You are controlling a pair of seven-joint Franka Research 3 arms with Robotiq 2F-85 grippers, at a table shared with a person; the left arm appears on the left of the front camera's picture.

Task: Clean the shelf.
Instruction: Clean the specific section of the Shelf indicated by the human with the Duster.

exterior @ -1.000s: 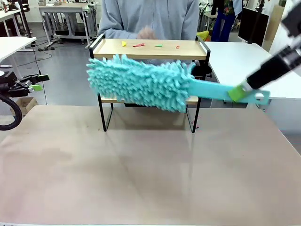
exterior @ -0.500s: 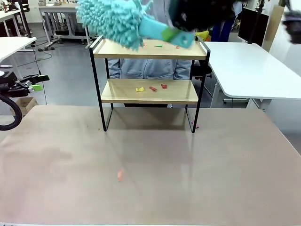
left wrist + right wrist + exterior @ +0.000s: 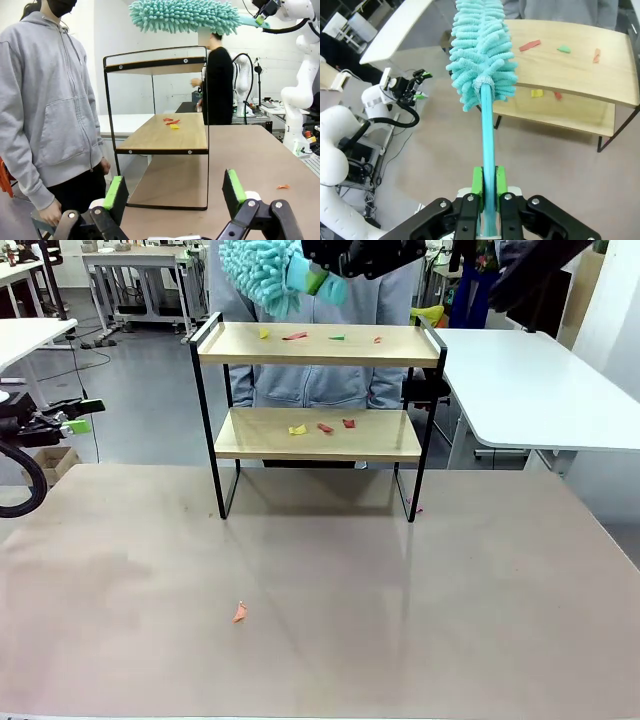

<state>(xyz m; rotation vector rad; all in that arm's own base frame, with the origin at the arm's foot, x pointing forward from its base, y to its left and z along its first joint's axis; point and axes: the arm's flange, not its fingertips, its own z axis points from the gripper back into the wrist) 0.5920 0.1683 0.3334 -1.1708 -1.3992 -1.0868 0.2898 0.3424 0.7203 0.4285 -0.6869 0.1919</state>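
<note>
1. The shelf (image 3: 318, 356) stands at the far middle of the table (image 3: 450, 620), its long axis running left to right across the front view, with a person (image 3: 55, 110) standing close behind it.
2. Its top board (image 3: 570, 67) carries 4 small paper scraps (image 3: 295, 336) spread along its length. The lower board (image 3: 380, 440) holds 3 more near its middle. 1 loose scrap (image 3: 239, 612) lies on the table, well in front of the shelf.
3. The duster (image 3: 258, 270) hangs in the air above the top board's left end, clear of the wood. From the left wrist view its fluffy head (image 3: 185, 16) lies roughly level and runs front to back, so it crosses the board's long axis rather than following it.
4. The scraps on the top board therefore lie below the head and off toward the robot's right. My judgement is that the coming move turns on lowering the head onto the left end and then drawing it along the board's length.
5. The right gripper (image 3: 488, 181) is clamped on the duster's thin handle, its green pads pressed to either side. It sits high over the shelf and is by far the nearer tool.
6. The left gripper (image 3: 175, 192) is spread wide and holds nothing. It sits out by the table's left side, well apart from the shelf and facing its left end.
</note>
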